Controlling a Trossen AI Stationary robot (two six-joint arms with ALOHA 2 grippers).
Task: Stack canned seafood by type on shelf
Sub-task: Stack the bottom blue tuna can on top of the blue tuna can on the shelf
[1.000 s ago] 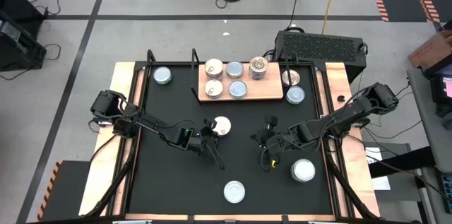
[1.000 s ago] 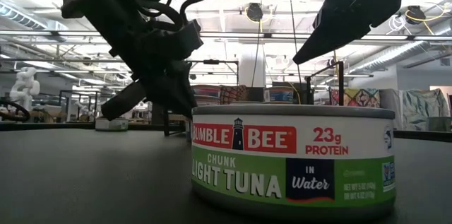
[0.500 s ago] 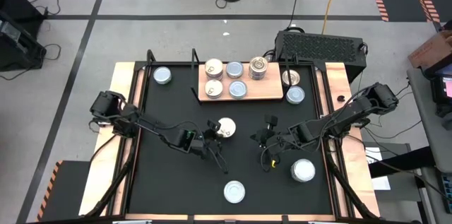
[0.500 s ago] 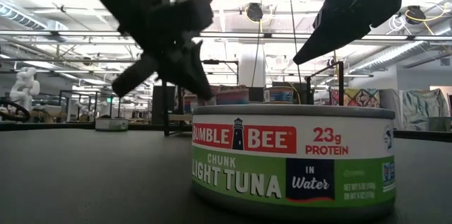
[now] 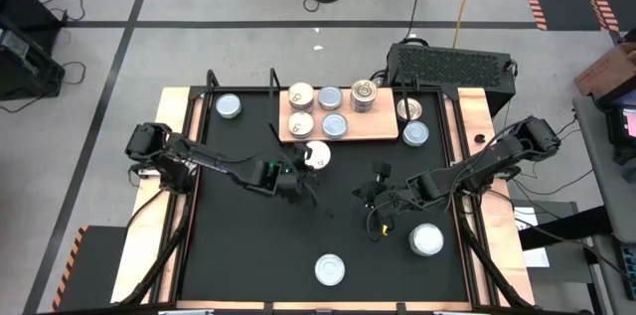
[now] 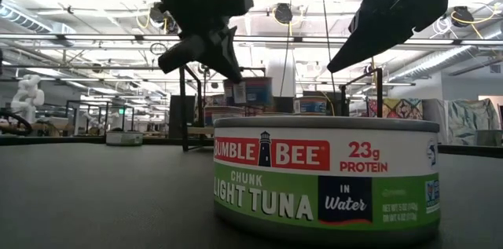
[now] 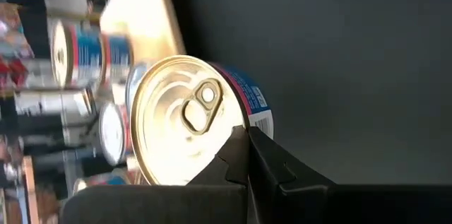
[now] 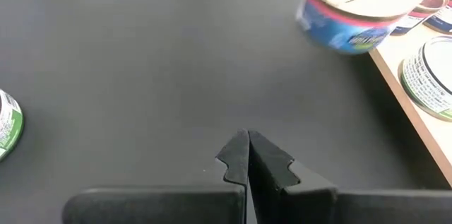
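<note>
A round tin (image 5: pixel 317 155) with a cream-gold pull-tab top and a blue and red label hangs clear of the black table, just in front of the shelf (image 5: pixel 383 136); my left gripper (image 5: pixel 304 164) is shut on it. The same tin (image 6: pixel 247 92) shows in the low view under my left gripper (image 6: pixel 234 76). The shelf, a light-brown board, carries several tins on their bases. My right gripper (image 5: pixel 364 192) hovers shut over the table's middle right, touching nothing. My left gripper pinches the tin at the rim of its top (image 7: pixel 229 139), on the side toward the arm, between its two fingertips (image 7: pixel 265 160). The fingers slant down from the table's left. The tin hangs tilted, clear of the table, its top turned toward the wrist.
A green-labelled tuna tin (image 5: pixel 330 269) stands near the front edge, and another tin (image 5: pixel 427 240) at front right. Single tins stand at far left (image 5: pixel 229 106) and two right of the shelf (image 5: pixel 415 133). A black ribbed box (image 5: pixel 452 62) sits behind the table.
My left gripper has risen and gone toward the far edge and the shelf, carrying the tin. The tin stood on the table a second ago and now hangs lifted clear and tilted.
</note>
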